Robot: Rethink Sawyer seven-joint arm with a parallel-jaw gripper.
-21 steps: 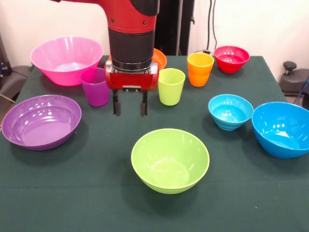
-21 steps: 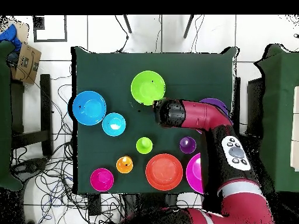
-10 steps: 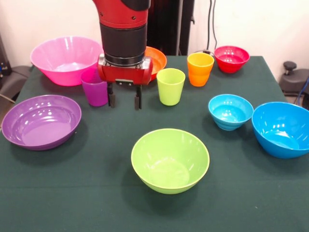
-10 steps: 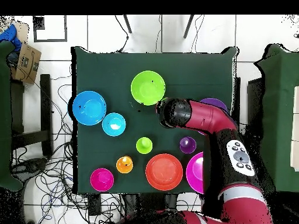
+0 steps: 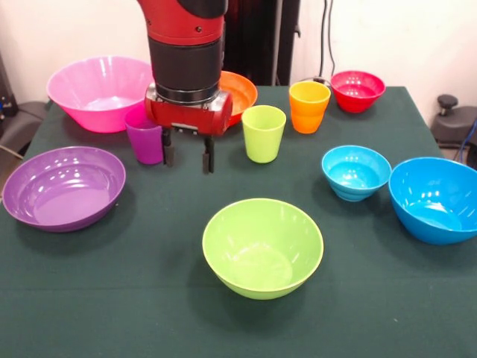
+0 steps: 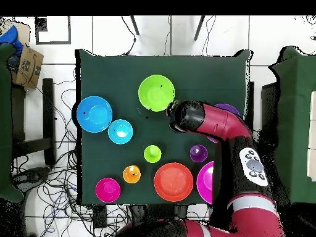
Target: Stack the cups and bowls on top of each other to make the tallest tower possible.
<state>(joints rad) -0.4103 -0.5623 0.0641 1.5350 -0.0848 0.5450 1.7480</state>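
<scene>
Front view shows the gripper (image 5: 187, 157) hanging just beside the purple cup (image 5: 144, 135), its two dark fingers spread apart with nothing between them. Nothing is stacked yet: every cup and bowl sits alone on the green table (image 5: 149, 298). The lime green cup (image 5: 264, 133) and orange cup (image 5: 308, 106) stand in a loose row with the purple one, and the big pink bowl (image 5: 100, 91) and orange bowl (image 5: 240, 92) lie behind the arm. The shallow purple bowl (image 5: 62, 185), lime green bowl (image 5: 262, 247), small light blue bowl (image 5: 355, 171), big blue bowl (image 5: 435, 198) and small red bowl (image 5: 357, 90) are spread out, the two blue ones close together.

My guess is that this is the approach to a first pick (the purple cup looks the likeliest target, though I can't be sure). Next, the fingers would need to straddle the cup's wall, lower, then close before lifting it toward a wide bowl as a base.
</scene>
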